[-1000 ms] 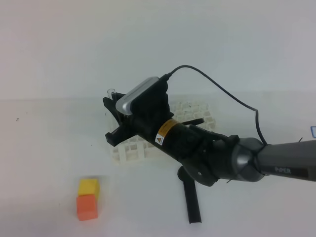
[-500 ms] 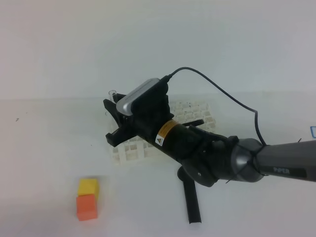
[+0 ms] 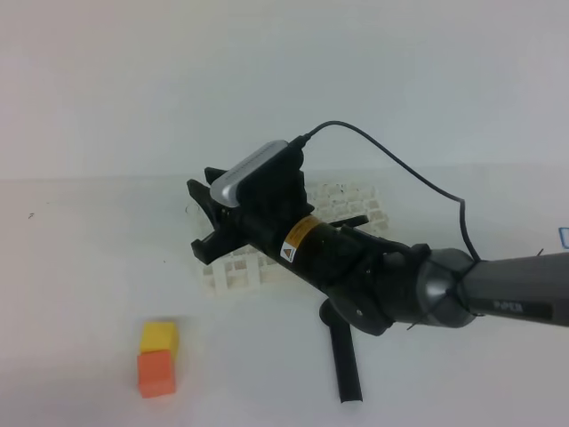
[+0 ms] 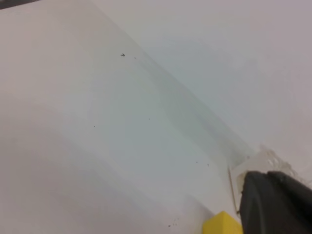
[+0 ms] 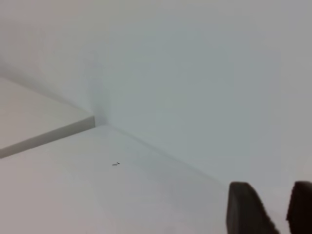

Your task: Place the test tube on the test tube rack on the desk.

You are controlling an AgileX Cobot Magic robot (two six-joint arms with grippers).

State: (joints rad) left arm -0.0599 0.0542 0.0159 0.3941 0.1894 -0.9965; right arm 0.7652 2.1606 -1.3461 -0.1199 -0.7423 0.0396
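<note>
Now, compared with a moment ago, the thin clear glass test tube's rimmed mouth no longer pokes up behind the left gripper; the tube itself cannot be made out, hidden or lost against the white plastic grid rack. Left of that rack, on the plain white desk, a yellow cube sits touching an orange cube. Over the rack's left end, the left gripper's black fingers stand partly apart with nothing visible between them. In front of the rack lies a black round-headed stick. The right gripper, out of sight, is open.
</note>
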